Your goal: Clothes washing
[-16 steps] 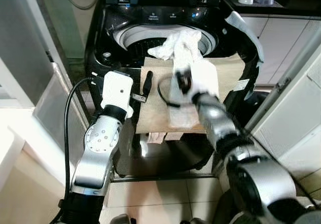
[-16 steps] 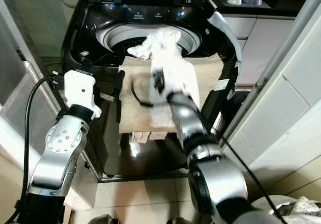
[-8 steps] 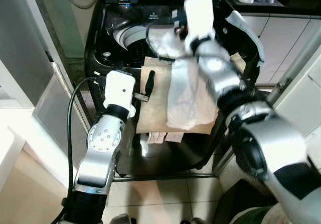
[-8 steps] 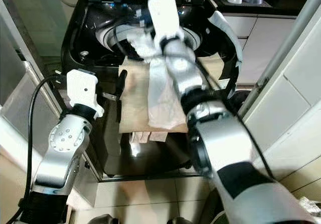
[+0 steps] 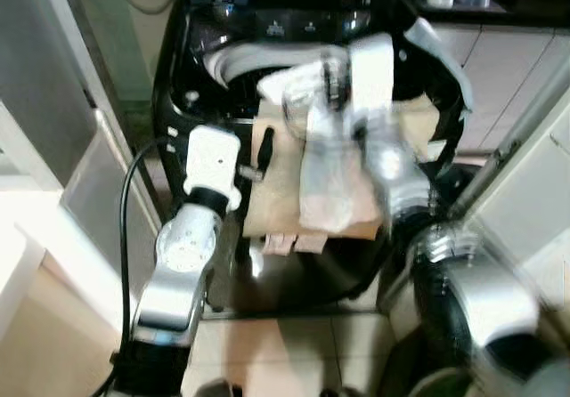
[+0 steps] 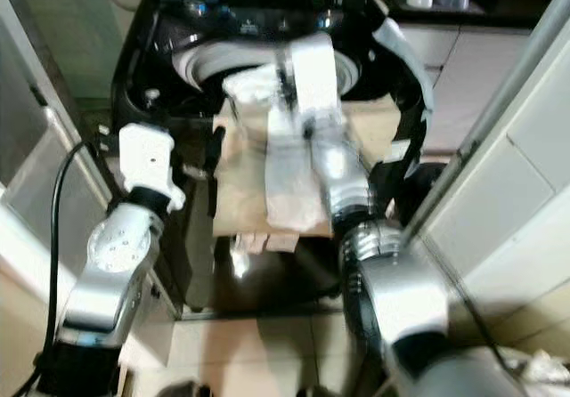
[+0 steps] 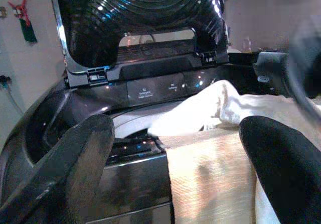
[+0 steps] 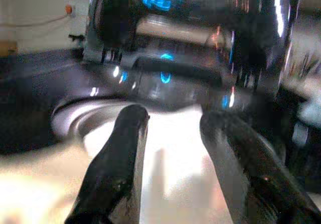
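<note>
At the far left stands a grey panel (image 5: 80,166) with pale floor (image 5: 53,344) below it, leaving a strip of free room beside the left arm (image 5: 183,255). That arm rises from the bottom edge to the front left corner of the washing machine (image 5: 187,50), a black top-loader whose lid (image 7: 140,18) stands upright at the back. The left gripper (image 7: 175,179) hangs just short of the machine's front edge; its two fingers (image 7: 75,169) stand wide apart with nothing between them, aimed at the control strip and the drum opening (image 5: 236,59).

Over the front lip of the machine hangs a tan towel (image 5: 276,192), its lower hem reaching down the dark front panel. On top of it lies a white cloth (image 5: 325,179), one end bunched at the rim of the drum, the rest trailing down the towel.

The right arm (image 5: 392,174) reaches up over the towel toward the opening, heavily blurred in the head views. The right gripper (image 8: 170,148) sits above the white cloth near the drum rim; its fingers (image 8: 118,169) are parted by a moderate gap, and the cloth seems to lie below them rather than pinched, though the blur leaves that uncertain.

To the right, white cabinet doors (image 5: 517,76) and a slanted pale panel (image 5: 525,192) close in tightly on the right arm's side.
</note>
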Available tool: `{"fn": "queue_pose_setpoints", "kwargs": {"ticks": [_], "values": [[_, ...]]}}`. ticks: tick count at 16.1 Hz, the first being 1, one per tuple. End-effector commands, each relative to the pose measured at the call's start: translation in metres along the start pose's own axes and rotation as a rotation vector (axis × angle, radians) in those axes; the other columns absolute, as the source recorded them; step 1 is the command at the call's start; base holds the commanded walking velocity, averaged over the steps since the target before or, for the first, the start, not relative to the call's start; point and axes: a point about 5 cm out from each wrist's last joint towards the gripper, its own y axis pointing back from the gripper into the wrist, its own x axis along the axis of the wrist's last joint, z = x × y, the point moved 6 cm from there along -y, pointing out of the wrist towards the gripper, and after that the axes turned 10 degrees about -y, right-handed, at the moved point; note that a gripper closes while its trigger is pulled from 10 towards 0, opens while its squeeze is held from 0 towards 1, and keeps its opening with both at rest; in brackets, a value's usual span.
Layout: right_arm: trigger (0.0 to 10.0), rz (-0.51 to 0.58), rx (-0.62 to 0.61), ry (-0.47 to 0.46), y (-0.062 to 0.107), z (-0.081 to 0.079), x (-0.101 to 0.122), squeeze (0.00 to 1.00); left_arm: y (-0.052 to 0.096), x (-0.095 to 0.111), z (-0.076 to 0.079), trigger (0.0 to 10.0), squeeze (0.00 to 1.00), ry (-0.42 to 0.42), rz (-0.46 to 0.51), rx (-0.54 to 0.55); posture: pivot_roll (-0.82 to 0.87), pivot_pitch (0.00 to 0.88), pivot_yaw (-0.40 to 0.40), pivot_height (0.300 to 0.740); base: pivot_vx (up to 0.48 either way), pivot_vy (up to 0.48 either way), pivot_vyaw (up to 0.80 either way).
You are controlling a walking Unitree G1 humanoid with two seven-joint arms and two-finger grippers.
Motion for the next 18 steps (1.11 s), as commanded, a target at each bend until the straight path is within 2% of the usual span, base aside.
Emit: {"fn": "queue_pose_setpoints", "kwargs": {"ticks": [1, 2, 3, 4, 5, 6, 7, 10, 12, 16, 18], "values": [[10.0, 0.100, 0.026, -0.028, 0.012, -0.004, 0.013, 0.00, 0.001, 0.002, 0.002, 10.0, 0.00, 0.003, 0.009, -0.010, 0.03, 0.000, -0.017, 0.740, 0.000, 0.000, 0.00], [10.0, 0.107, 0.018, -0.039, 0.028, -0.002, 0.005, 0.00, 0.001, 0.002, 0.001, 10.0, 0.00, 0.003, 0.009, -0.014, 0.02, 0.000, -0.012, 0.740, 0.000, 0.000, 0.00], [10.0, 0.099, 0.015, -0.038, 0.034, -0.002, 0.000, 0.00, 0.001, 0.002, 0.002, 10.0, 0.00, 0.004, 0.009, -0.016, 0.02, 0.000, -0.012, 0.740, 0.000, 0.000, 0.00], [10.0, 0.005, 0.000, -0.062, 0.052, -0.001, -0.031, 0.00, 0.000, 0.002, 0.004, 10.0, 0.00, 0.005, 0.011, -0.032, 0.01, 0.000, 0.000, 0.740, 0.000, 0.000, 0.00], [10.0, -0.015, -0.004, -0.055, 0.055, 0.000, -0.038, 0.00, 0.000, 0.002, 0.005, 10.0, 0.00, 0.005, 0.011, -0.037, 0.01, 0.000, 0.002, 0.740, 0.000, 0.000, 0.00], [10.0, -0.133, -0.032, -0.046, 0.063, 0.008, -0.066, 0.00, -0.002, 0.002, 0.006, 10.0, 0.00, 0.005, 0.014, -0.045, 0.01, 0.000, 0.012, 0.740, 0.000, 0.000, 0.00], [10.0, -0.229, -0.037, -0.033, 0.069, 0.009, -0.086, 0.00, -0.003, 0.003, 0.007, 10.0, 0.00, 0.003, 0.018, -0.053, 0.02, 0.000, 0.013, 0.740, 0.000, 0.000, 0.00], [10.0, -0.499, -0.043, -0.041, 0.096, 0.005, -0.138, 0.00, -0.004, 0.004, 0.005, 10.0, 0.00, -0.001, 0.019, -0.049, 0.04, 0.000, 0.012, 0.740, 0.000, 0.000, 0.00], [10.0, -0.540, -0.040, -0.027, 0.096, 0.000, -0.144, 0.00, -0.003, 0.005, 0.004, 10.0, 0.00, -0.005, 0.021, -0.046, 0.06, 0.000, 0.010, 0.740, 0.000, 0.000, 0.00], [10.0, -0.520, 0.000, 0.055, 0.067, -0.013, -0.127, 0.00, -0.001, 0.005, -0.001, 10.0, 0.00, -0.012, 0.015, -0.030, 0.08, 0.000, 0.001, 0.740, 0.000, 0.000, 0.00], [10.0, -0.525, 0.008, 0.083, 0.063, -0.015, -0.125, 0.00, -0.001, 0.004, -0.001, 10.0, 0.00, -0.014, 0.014, -0.028, 0.08, 0.000, -0.002, 0.740, 0.000, 0.000, 0.00]]}}
